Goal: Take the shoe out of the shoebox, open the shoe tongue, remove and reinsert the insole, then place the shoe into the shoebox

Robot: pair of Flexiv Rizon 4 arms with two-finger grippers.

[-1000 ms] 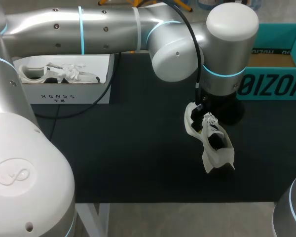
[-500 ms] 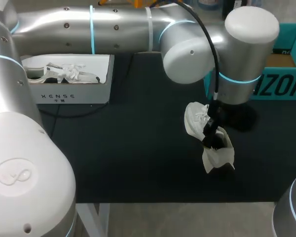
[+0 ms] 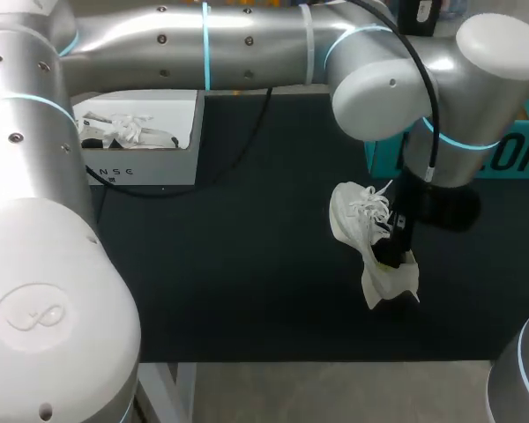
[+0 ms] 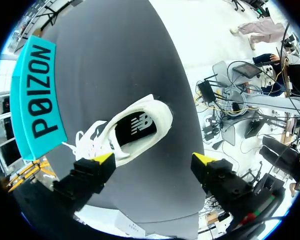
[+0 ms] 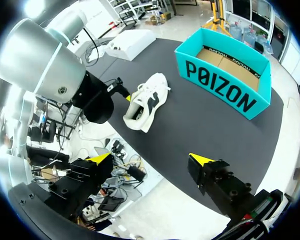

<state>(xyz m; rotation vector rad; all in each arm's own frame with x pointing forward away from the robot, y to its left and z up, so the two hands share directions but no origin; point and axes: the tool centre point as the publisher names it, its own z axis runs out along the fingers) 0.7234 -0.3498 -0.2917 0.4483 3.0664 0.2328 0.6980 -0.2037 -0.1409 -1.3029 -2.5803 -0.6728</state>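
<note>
A white shoe point(image 3: 363, 231) lies on the black table mat, laces loose, right of the middle. In the left wrist view the shoe point(image 4: 135, 131) shows its mouth, with a dark insole point(image 4: 136, 127) inside. My left gripper point(image 4: 154, 159) hangs just above the shoe, open, with nothing between its fingers. In the head view the left gripper point(image 3: 393, 251) sits over the shoe's right side. The teal shoebox point(image 5: 225, 75) stands open and empty behind the shoe. My right gripper point(image 5: 150, 158) is open and empty, high above the table's front right, far from the shoe point(image 5: 147, 100).
A white box point(image 3: 141, 145) holding another white shoe stands at the back left. My left arm point(image 3: 247, 40) spans the back of the table and hides most of the teal shoebox point(image 3: 511, 150) in the head view. Bare mat lies left of the shoe.
My left arm has swung to the right, and its gripper has shifted right across the shoe, uncovering the laces. The shoe has stayed in place.
</note>
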